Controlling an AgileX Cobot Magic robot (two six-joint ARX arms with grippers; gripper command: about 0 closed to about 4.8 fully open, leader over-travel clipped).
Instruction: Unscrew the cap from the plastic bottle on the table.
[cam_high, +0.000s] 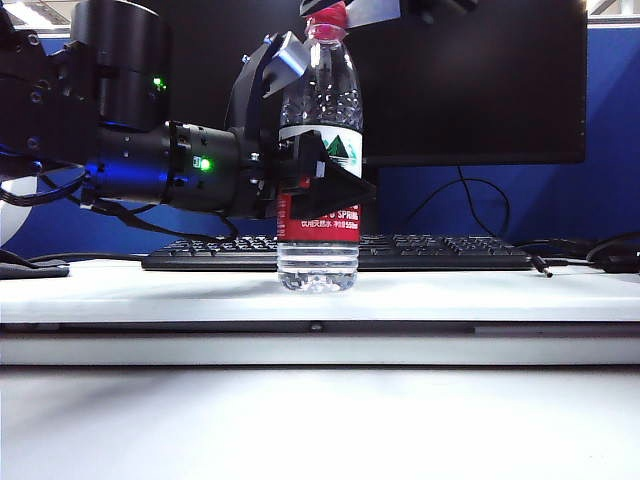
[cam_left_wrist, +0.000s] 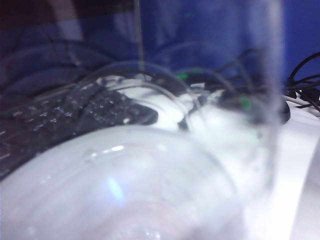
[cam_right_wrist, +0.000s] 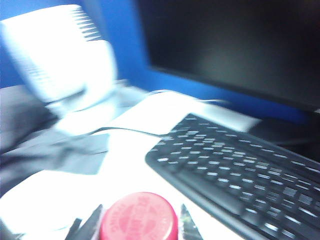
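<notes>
We see a blue wall (cam_high: 500, 200) behind a black monitor (cam_high: 470, 80). Below the monitor lies a black keyboard (cam_high: 440, 252), with dark cables (cam_high: 470, 195) hanging behind it and trailing off to its right. Ceiling lights (cam_high: 30, 14) glow above, left of the monitor.
</notes>
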